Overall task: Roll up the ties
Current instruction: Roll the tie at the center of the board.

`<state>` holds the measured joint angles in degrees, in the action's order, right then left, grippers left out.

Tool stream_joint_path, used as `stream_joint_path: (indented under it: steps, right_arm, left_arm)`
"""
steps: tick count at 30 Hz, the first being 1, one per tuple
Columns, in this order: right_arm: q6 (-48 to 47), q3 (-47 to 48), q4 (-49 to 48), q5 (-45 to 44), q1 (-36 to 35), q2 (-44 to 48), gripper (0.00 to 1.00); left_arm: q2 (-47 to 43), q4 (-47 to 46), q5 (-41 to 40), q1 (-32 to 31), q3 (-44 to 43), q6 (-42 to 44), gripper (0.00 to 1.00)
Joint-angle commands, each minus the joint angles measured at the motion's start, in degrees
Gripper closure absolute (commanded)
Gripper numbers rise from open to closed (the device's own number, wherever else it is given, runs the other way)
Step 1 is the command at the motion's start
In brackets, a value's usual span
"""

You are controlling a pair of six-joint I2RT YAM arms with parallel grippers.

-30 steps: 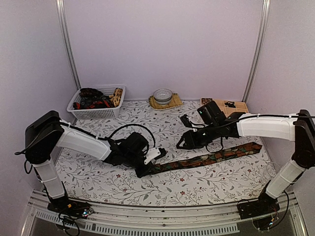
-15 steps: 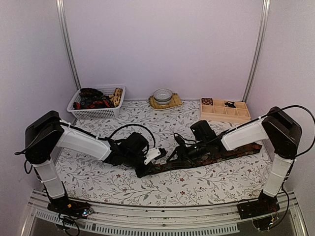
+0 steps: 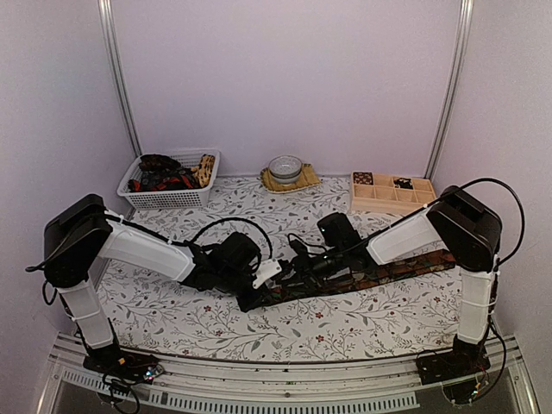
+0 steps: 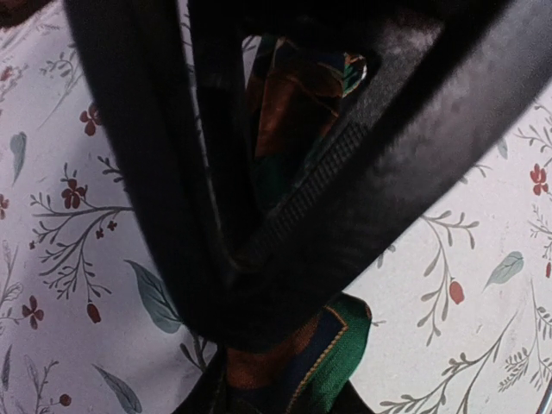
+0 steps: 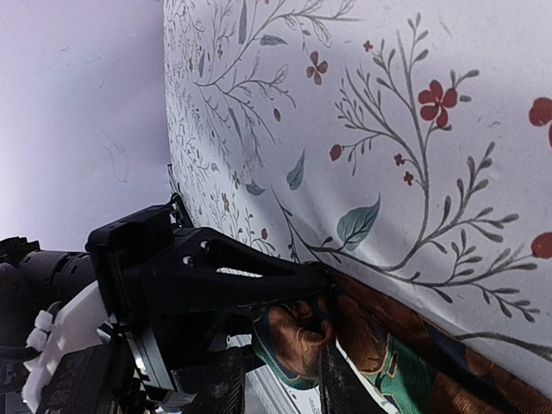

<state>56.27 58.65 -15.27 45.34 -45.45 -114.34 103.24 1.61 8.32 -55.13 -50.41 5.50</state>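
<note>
A long dark tie [image 3: 379, 274] with a red, brown and green pattern lies flat on the flowery table [image 3: 172, 319]. It runs from the lower middle of the top view out to the right side. Lying straight like that makes it easy to roll up from one end.

The left gripper [image 3: 261, 278] sits at the tie's left end, near the middle of the top view. In its own camera the two black fingers [image 4: 345, 172] are squeezed shut on the cloth, and the bright pattern peeks out between them and below them. I think it holds this end so the roll has a firm start and cannot slip away.

The right gripper [image 3: 297, 266] reaches in from the right and sits just beside the left one. In its camera a small curl of tie sits between its two fingers [image 5: 332, 379], at the bottom of the frame. The fingers are close on each side of the curl, but the view is dark there, so I cannot tell if they really pinch it. It looks like it is there to help turn the curl along the tie.

More ties [image 3: 159, 172] wait in the white basket [image 3: 172, 200] at the upper left. A wooden tray [image 3: 414, 207] sits at the upper right.
</note>
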Motion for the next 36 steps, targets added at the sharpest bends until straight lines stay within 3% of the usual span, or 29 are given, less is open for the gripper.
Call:
stream_joint_path:
  steps: [1,8,16,18,20,23,26,32,36]
  right_arm:
    - [0.9,0.8,-1.3,1.7,-0.8,-5.1,0.72]
    - [0.5,1.2,-1.1,2.9,-1.2,-6.8,0.75]
    - [1.0,1.2,-2.3,4.2,-1.5,-9.0,0.94]
    - [0.5,1.4,-1.5,3.6,-1.5,-9.1,0.94]
    - [-0.3,1.7,-0.3,2.7,-1.5,-9.1,0.94]
    - [-1.4,2.2,1.2,1.6,-1.5,-9.3,0.94]
    - [-2.4,2.5,2.5,0.9,-1.6,-9.5,0.94]
    - [-3.4,3.6,4.1,0.1,-1.5,-9.5,0.95]
    - [-4.5,5.1,6.1,-0.8,-1.6,-7.4,0.95]
  left_arm:
    - [0.9,3.8,-1.0,-0.8,1.2,-0.5,0.74]
    - [1.1,3.9,-1.1,-0.8,1.1,-0.6,0.74]
    - [1.1,4.6,-1.4,-0.8,0.7,-0.9,0.68]
    - [0.6,5.0,-0.9,-0.8,0.5,-1.2,0.55]
    - [-0.4,5.4,0.0,-0.8,0.2,-2.3,0.33]
    - [-3.3,5.9,3.1,-0.7,0.5,-5.0,0.13]
    - [-7.0,6.1,4.6,-0.3,1.5,-9.6,0.03]
    - [-13.7,2.1,8.7,4.1,6.5,-21.2,0.03]
    - [-16.3,-8.9,15.5,9.9,13.9,-29.0,0.09]
